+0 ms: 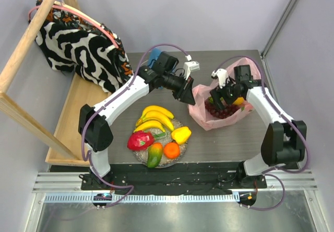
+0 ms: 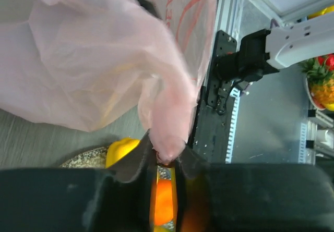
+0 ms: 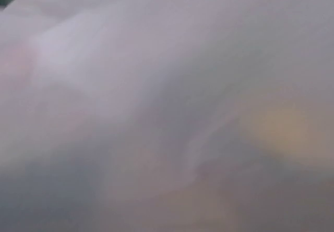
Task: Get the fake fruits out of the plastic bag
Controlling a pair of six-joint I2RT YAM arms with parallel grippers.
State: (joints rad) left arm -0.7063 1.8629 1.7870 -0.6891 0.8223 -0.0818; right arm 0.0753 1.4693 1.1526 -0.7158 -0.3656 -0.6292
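The pink plastic bag lies at the table's right of centre with its mouth facing up. My left gripper is shut on the bag's left edge; the left wrist view shows a fold of the bag pinched in that gripper. My right gripper reaches into the bag's mouth, just above dark grapes and a yellow fruit. Pink plastic fills the right wrist view, hiding its fingers. A banana bunch, dragon fruit, pepper, orange and mango rest on a speckled plate.
A black-and-white patterned fabric hangs over a wooden rack at the back left, above a wooden board. A blue object sits behind the left arm. The plate lies close to the bag's left side.
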